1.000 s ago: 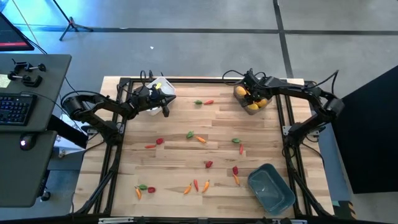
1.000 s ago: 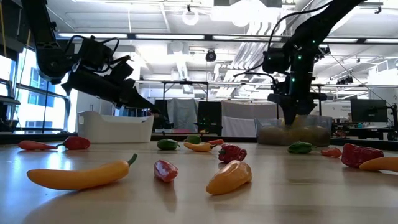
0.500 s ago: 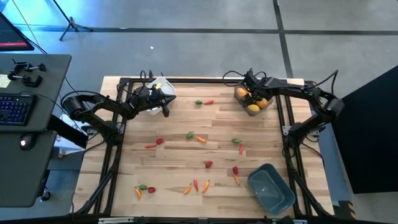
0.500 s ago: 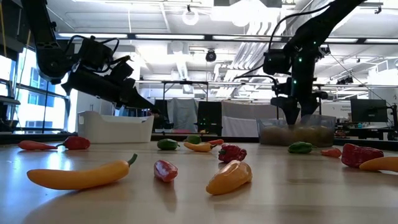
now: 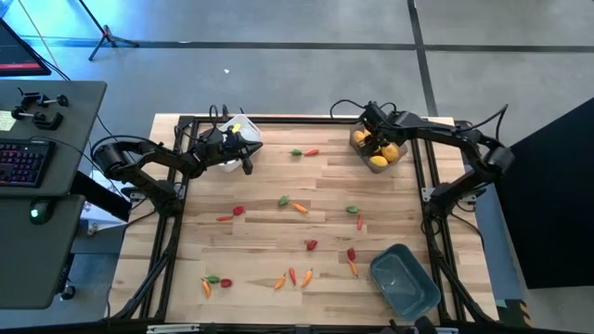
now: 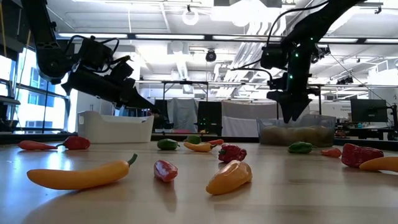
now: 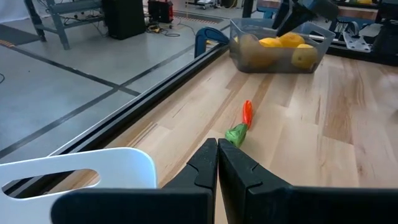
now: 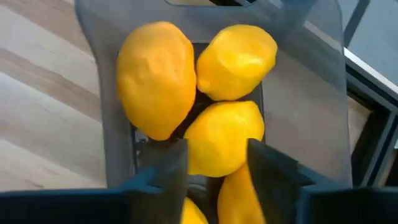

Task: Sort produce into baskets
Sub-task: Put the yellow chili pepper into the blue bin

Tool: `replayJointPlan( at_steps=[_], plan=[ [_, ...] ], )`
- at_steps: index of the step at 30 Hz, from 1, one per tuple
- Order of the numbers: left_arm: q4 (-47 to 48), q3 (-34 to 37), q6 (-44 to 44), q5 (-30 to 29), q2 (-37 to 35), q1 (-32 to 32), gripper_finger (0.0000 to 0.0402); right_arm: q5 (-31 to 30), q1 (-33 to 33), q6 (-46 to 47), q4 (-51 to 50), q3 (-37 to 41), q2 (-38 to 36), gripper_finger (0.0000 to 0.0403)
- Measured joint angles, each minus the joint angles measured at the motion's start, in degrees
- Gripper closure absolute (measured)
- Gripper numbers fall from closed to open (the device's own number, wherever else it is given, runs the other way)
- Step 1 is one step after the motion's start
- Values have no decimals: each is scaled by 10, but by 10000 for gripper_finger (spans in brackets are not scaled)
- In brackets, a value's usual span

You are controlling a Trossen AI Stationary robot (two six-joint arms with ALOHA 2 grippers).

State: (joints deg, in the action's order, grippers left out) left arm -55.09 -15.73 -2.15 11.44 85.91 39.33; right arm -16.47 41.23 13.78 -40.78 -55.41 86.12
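So far, sorting is only partly complete. The grey bin [image 5: 376, 148], at the table's 1 o'clock, holds several yellow fruits [image 8: 230, 93] (at least four show in the right wrist view). The white bin [image 5: 243, 133], at 11 o'clock, shows one yellow piece on its rim; its contents are otherwise hidden. The blue bin [image 5: 406, 281], at 5 o'clock, looks empty.

Remaining work: small red, orange and green pieces lie scattered on the table [image 5: 260, 213].
- A green-and-red pair [image 5: 304, 152] at 12 o'clock, between the white and grey bins.
- A cluster [image 5: 292, 204] near centre.
- A row of orange and red pieces [image 5: 293, 277] at 6 o'clock.
- Three more [image 5: 214, 281] at 7 o'clock.

The right gripper [image 8: 217, 162] hangs above the grey bin, fingers apart and nothing between them, with the fruits below. The left gripper [image 7: 217, 163] waits beside the white bin, fingers pressed together and empty.

Judgement: the yellow fruits appear done; most small pieces are still unsorted.
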Motion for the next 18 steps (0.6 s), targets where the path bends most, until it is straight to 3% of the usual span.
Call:
replayJointPlan(
  at_steps=[5,7,10,13,18],
  plan=[
    [0,0,2,20,0,0,401,4,-27,-23,-17,-40,-11,370],
    [0,0,6,39,0,0,402,0,-45,-26,-20,-52,-16,394],
    [0,-1,15,56,0,-4,401,7,-75,-37,-4,-52,-25,389],
    [7,-11,26,68,0,-13,402,52,-101,-38,42,-30,-26,384],
    [77,-46,13,70,0,-49,402,127,-150,-35,196,36,-26,396]
  ],
)
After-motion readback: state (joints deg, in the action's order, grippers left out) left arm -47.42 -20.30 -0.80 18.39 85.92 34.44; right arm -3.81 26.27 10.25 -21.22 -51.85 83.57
